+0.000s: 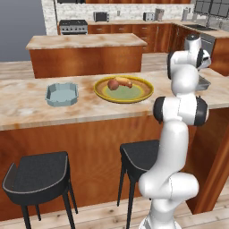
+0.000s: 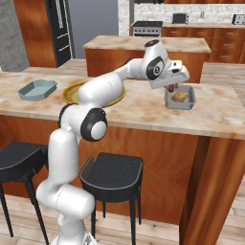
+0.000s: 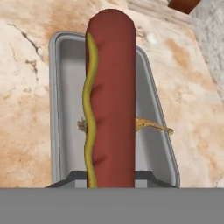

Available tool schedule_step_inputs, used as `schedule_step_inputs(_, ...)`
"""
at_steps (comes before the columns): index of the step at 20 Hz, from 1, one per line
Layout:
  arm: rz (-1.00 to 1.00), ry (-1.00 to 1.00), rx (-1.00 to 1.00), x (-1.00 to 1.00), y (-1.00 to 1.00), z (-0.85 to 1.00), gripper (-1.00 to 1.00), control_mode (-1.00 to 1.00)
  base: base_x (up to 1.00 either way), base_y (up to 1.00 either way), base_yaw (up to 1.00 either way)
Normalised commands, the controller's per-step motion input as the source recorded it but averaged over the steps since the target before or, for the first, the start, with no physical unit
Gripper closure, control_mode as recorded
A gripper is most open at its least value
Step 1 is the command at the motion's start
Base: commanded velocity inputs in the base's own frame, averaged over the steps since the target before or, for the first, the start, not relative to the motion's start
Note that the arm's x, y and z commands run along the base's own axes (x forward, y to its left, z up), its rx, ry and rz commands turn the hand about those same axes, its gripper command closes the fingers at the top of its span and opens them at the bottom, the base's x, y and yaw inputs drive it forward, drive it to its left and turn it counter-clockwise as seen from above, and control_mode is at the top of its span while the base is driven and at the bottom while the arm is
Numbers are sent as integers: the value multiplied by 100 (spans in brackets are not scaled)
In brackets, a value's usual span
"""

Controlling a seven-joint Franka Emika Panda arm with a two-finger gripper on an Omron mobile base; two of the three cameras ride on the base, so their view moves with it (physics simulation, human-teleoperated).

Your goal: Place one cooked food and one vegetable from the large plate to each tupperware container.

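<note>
Over the grey container (image 2: 180,98), near the right end of the marble bench (image 2: 143,107), the gripper (image 2: 171,88) hung with its fingers clenched on a hot dog (image 3: 110,96). The hand view looked straight down the sausage: a long reddish-brown cylinder with a wavy line of yellow mustard along its left side, standing above the open tray (image 3: 65,109). Behind the sausage, on the tray floor, a tan, twig-like piece of food (image 3: 151,126) stuck out to either side; what it was could not be told. In the right base view the same tray held a brownish lump (image 2: 180,96), and the hot dog showed as a short dark red stub (image 2: 171,88) just under the hand.

The large plate (image 1: 124,88), yellow at the rim and olive green in the middle, sat mid-bench. On its far side lay a round reddish-brown item (image 1: 113,84) touching a yellow-orange piece (image 1: 124,82). The pale blue-grey container (image 1: 61,94) stood well apart to the left of the plate. 2 dark stools (image 1: 38,178) stood in front of the bench, and a kitchen island (image 1: 85,53) rose behind it.
</note>
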Motion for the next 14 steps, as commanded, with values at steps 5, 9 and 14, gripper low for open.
schedule_step_inputs(5, 0, -2, -1, 14, 0, -15, 100, -100, 0, 0, 0)
schedule_step_inputs(9, 1, -1, -2, 28, 0, -19, 100, -100, 0, 0, 0)
schedule_step_inputs(14, 0, 0, -5, 24, 0, -26, 100, -100, 0, 0, 0)
